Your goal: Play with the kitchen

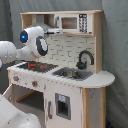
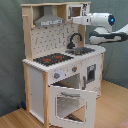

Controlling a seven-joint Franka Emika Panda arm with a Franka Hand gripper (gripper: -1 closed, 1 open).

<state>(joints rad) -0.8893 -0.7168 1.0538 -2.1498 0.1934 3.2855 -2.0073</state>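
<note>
The toy kitchen [image 1: 95,80] [image 2: 35,80] of white panels and pale wood stands in both exterior views. Its black hob with red rings [image 1: 36,65] [image 2: 52,59] lies beside the sink [image 1: 72,74] [image 2: 82,50] and the black faucet [image 1: 85,57] [image 2: 75,40]. The grey hood [image 1: 42,25] [image 2: 49,21] hangs above the hob. The oven door [image 2: 70,102] hangs open, swung out sideways. My gripper [image 2: 74,20] [image 1: 52,31] reaches to the upper shelf, between the hood and the microwave panel [image 1: 75,22], well above the sink.
A grey curtain [image 2: 10,50] backs the kitchen. Wooden floor [image 2: 112,107] lies in front. A white arm link [image 1: 15,115] fills the first exterior view's lower left corner. A cupboard door [image 1: 60,105] [image 2: 91,72] under the sink is closed.
</note>
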